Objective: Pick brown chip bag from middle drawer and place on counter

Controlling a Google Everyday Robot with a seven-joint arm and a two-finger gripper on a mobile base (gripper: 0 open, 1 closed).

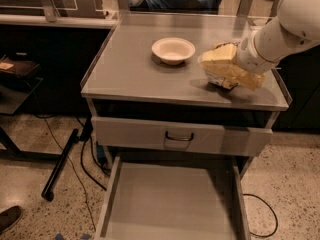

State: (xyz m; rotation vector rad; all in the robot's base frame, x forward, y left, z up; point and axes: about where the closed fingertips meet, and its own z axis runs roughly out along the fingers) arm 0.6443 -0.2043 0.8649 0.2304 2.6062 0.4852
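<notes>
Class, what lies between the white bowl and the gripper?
A strip of bare counter and the chip bag separate white bowl and gripper in the camera view; the gripper sits right of the bowl, over the brown chip bag.

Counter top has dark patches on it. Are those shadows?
Yes, in the camera view: a soft shadow lies on the counter just in front of the white bowl, and a darker one lies beneath the gripper, which is low over the counter's right side. Also in the camera view, the light is dim and yellowish.
</notes>
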